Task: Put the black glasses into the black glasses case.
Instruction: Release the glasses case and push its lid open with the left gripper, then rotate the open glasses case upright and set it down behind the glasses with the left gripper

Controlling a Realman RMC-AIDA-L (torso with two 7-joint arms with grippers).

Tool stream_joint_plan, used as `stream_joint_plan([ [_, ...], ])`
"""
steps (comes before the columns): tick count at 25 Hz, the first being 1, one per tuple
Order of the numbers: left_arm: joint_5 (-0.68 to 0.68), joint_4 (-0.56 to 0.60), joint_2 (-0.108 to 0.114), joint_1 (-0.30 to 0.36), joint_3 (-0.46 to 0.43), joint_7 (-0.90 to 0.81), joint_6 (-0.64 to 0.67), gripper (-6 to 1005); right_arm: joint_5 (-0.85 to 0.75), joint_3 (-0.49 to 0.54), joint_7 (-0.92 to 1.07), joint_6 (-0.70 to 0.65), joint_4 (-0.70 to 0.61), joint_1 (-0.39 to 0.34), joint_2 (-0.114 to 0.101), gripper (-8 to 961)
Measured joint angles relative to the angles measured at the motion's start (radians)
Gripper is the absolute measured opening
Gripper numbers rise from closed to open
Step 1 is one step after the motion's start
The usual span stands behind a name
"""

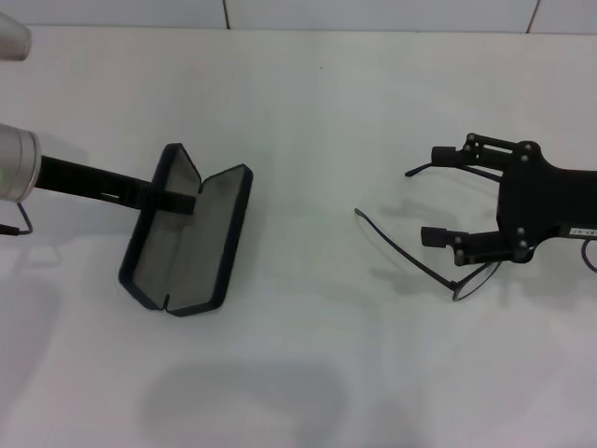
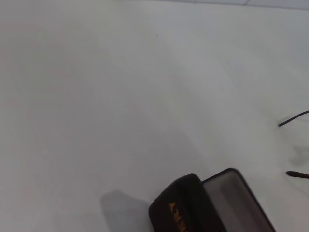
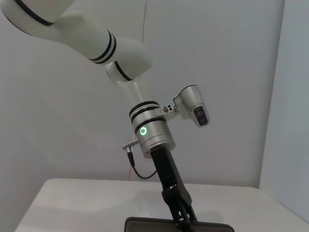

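The black glasses case (image 1: 187,252) lies open on the white table, left of centre, with its grey lining facing up. My left gripper (image 1: 182,199) reaches in from the left and is closing on the edge of the raised lid. The left wrist view shows the lid with orange lettering (image 2: 181,212). In the right wrist view the left gripper (image 3: 186,215) is closing on the case (image 3: 178,225). The black glasses (image 1: 455,280) lie at the right with their temple arms spread toward the case. My right gripper (image 1: 437,194) hovers over them, open, with one finger on each side of the frame.
The white table (image 1: 308,373) has bare surface between the case and the glasses and along the front. A tiled wall (image 1: 373,11) borders the table's far edge. Two temple tips (image 2: 292,118) show at the edge of the left wrist view.
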Motion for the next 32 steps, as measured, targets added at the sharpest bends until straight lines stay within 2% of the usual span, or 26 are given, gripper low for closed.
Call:
stream_joint_plan([
  [2, 0.001, 0.000, 0.000, -0.001, 0.000, 0.000, 0.000, 619, 0.000, 0.000, 0.000, 0.000, 0.000, 0.001, -0.001, 872],
  [8, 0.004, 0.000, 0.003, -0.002, 0.000, 0.009, -0.001, 584, 0.000, 0.000, -0.006, 0.001, 0.000, -0.001, -0.001, 871],
  [13, 0.010, 0.000, 0.003, -0.011, 0.001, 0.034, -0.009, 376, 0.000, -0.004, -0.015, 0.000, 0.000, -0.005, -0.002, 871],
  [19, 0.062, 0.011, 0.003, -0.060, 0.002, 0.077, -0.080, 195, -0.022, -0.001, -0.028, -0.010, 0.000, -0.010, -0.004, 870],
  [24, 0.064, 0.021, 0.000, -0.122, 0.002, 0.170, -0.122, 196, -0.023, -0.005, -0.060, -0.015, 0.003, -0.023, -0.001, 869],
  [27, 0.002, 0.032, -0.003, -0.164, 0.002, 0.298, -0.146, 196, -0.033, -0.009, -0.079, -0.031, 0.005, -0.030, 0.003, 869],
  [32, -0.082, 0.119, -0.006, -0.222, 0.002, 0.555, -0.202, 197, -0.049, -0.009, -0.108, -0.049, 0.010, -0.034, 0.010, 868],
])
